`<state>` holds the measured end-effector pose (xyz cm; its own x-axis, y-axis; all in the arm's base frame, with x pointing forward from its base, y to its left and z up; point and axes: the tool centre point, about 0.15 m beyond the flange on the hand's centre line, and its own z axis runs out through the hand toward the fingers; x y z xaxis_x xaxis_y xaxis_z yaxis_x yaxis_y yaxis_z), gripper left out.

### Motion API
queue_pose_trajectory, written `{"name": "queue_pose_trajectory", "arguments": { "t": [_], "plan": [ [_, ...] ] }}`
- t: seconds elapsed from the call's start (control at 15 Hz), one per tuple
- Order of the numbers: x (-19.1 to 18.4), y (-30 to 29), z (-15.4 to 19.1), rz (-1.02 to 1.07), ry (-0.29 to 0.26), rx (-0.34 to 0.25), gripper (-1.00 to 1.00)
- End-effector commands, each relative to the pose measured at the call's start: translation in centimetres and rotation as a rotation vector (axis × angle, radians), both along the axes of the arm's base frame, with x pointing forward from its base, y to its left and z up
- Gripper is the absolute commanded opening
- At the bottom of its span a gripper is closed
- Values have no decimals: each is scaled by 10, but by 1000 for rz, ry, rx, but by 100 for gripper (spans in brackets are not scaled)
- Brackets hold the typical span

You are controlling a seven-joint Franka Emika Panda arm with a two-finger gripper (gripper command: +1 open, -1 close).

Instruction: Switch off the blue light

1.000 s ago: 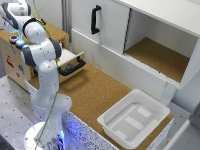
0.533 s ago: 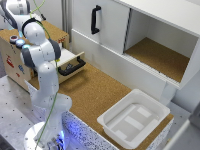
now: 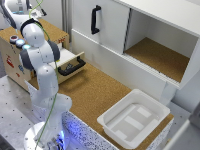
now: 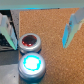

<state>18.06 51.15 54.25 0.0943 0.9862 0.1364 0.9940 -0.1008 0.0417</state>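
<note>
On top of the wooden box [image 3: 15,55] at the upper left of the exterior frame sits the blue light [image 3: 26,47], a small dome glowing pale cyan, partly hidden there by the robot arm [image 3: 37,55]. The wrist view shows it plainly: the blue light [image 4: 31,63] shines bright in its grey ring, lit, with the darker reddish button [image 4: 30,43] just beside it on the same brown cork-like surface. In the exterior view that reddish button [image 3: 14,38] lies near the box's left edge, up and left of the glow.

The gripper [image 4: 36,30] hangs above the two buttons with its jaws spread wide; one fingertip [image 4: 5,31] and the other [image 4: 72,29] stand well apart, neither touching either button. The picture is soft, so how high the fingers are above the lamp I cannot tell.

Outward from the box, an open drawer with a black handle [image 3: 71,66] juts toward the frame's middle. A white cabinet [image 3: 150,35] fills the upper right, its door bearing a black handle and one compartment standing open. At the lower right a white tray [image 3: 111,119] rests on the cork tabletop [image 3: 90,95]. The arm's pedestal at the lower left gives off a violet-blue glow [image 3: 70,127].
</note>
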Motion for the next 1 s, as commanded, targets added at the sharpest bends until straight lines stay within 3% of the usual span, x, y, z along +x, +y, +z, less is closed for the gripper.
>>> {"name": "queue_pose_trajectory", "arguments": {
  "t": [0.0,0.13,0.33,0.67,0.93],
  "plan": [
    [5,0,5,8,-6,-29,100],
    [1,-4,0,6,2,4,100],
    [17,-20,-4,-42,20,-19,100],
    [49,-47,-10,-311,57,-14,100],
    [68,-69,-16,-567,50,-26,100]
  ]
}}
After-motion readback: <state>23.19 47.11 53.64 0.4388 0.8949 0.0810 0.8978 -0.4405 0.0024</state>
